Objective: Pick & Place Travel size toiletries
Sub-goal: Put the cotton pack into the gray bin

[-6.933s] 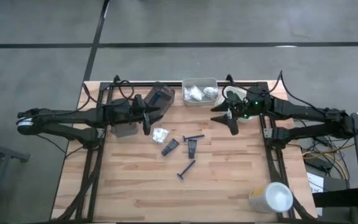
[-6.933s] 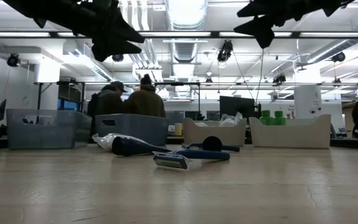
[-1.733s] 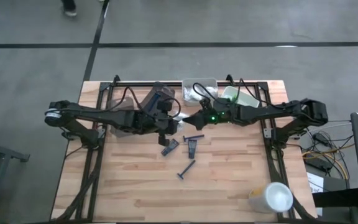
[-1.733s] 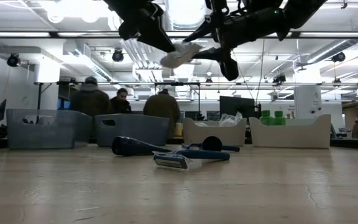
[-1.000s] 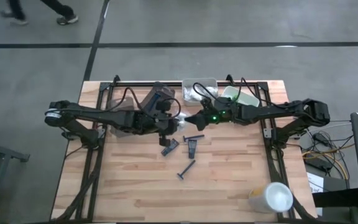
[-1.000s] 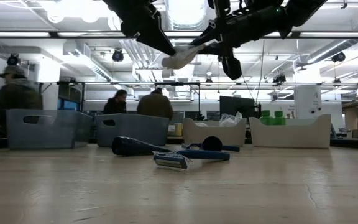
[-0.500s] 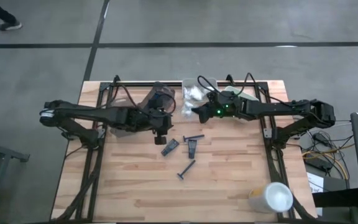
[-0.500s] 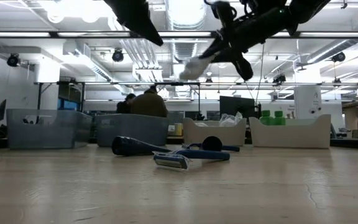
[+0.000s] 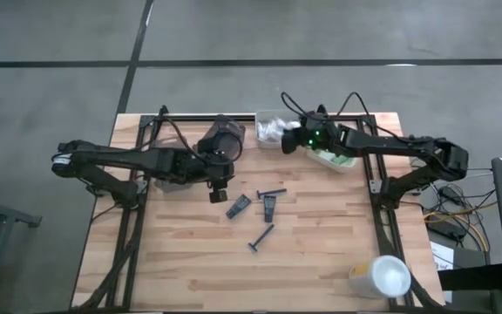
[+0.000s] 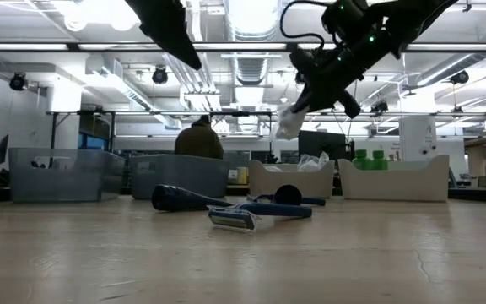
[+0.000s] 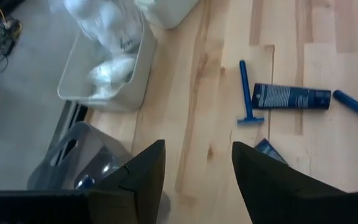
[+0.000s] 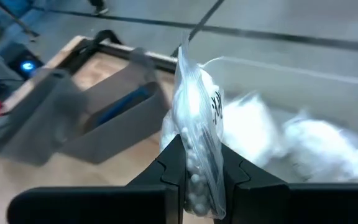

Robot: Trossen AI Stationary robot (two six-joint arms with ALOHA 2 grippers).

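Note:
My right gripper (image 9: 286, 141) is shut on a white crinkly packet (image 10: 289, 122), high above the table beside the clear tray (image 9: 279, 112) of white packets at the far edge. My left gripper (image 9: 217, 190) stands open and holds nothing, left of the table's middle, above the wood. On the table lie two dark flat tubes (image 9: 239, 206) (image 9: 269, 207) and two blue razors (image 9: 271, 193) (image 9: 261, 237). A white tray (image 9: 342, 162) at the far right holds green bottles. My right gripper pinches one end of the packet (image 12: 197, 167) between its two fingers. The fingers slant downward toward the table's far left. The packet is lifted clear of everything, and in the low view its free part hangs just below the fingertips.
A dark grey tray (image 9: 227, 133) stands at the far edge left of the clear tray, with another grey tray (image 9: 174, 181) under my left arm. A big white cup (image 9: 380, 276) lies at the near right corner. The near half of the table is bare wood.
A second ago both grippers were at the packet above the table's middle. My left gripper has come away from it and drawn back toward the left edge. My right gripper has carried the packet toward the far edge, up to the clear tray, turning as it went.

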